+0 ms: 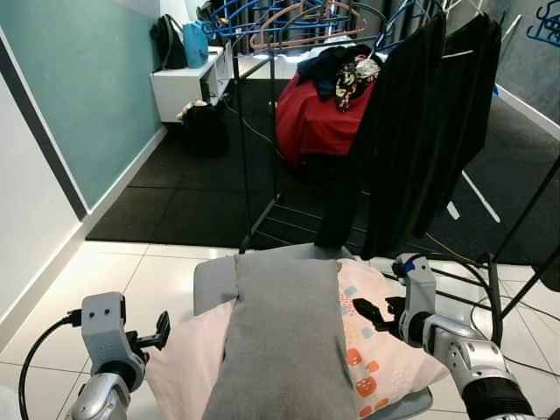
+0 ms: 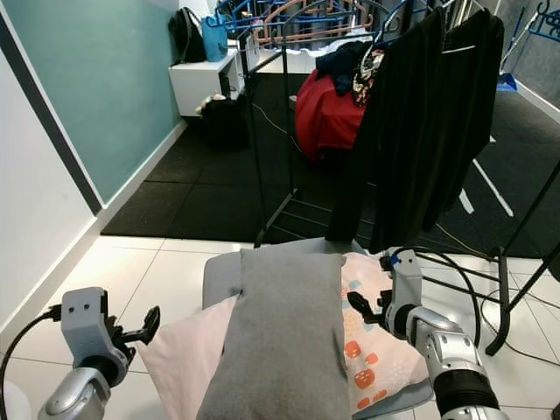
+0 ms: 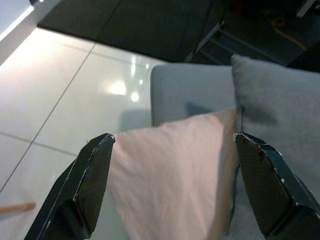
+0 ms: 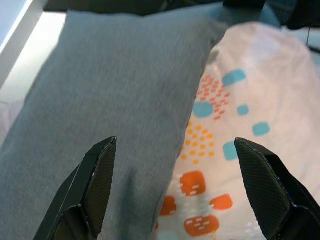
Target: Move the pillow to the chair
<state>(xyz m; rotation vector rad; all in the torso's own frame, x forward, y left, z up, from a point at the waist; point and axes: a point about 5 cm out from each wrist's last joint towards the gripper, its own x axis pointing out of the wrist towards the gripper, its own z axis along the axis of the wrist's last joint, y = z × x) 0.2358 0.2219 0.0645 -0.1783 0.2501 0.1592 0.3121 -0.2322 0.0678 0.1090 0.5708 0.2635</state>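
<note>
A long grey pillow (image 1: pixel 280 337) lies across a pink pillow with orange and blue patterns (image 1: pixel 372 350), both resting on a grey chair seat (image 1: pixel 213 278) just in front of me. My left gripper (image 1: pixel 159 331) is open beside the pink pillow's plain left corner (image 3: pixel 170 165), apart from it. My right gripper (image 1: pixel 369 311) is open over the patterned pillow's right side, next to the grey pillow's edge (image 4: pixel 150 130). Neither gripper holds anything.
A black clothes rack (image 1: pixel 262 131) hung with dark garments (image 1: pixel 429 131) stands right behind the chair. Beyond it are a red-covered heap (image 1: pixel 319 118), a white shelf (image 1: pixel 188 83) and a teal wall (image 1: pixel 79 79). White tiles (image 1: pixel 131 280) lie to the left; cables (image 1: pixel 516 306) run on the right.
</note>
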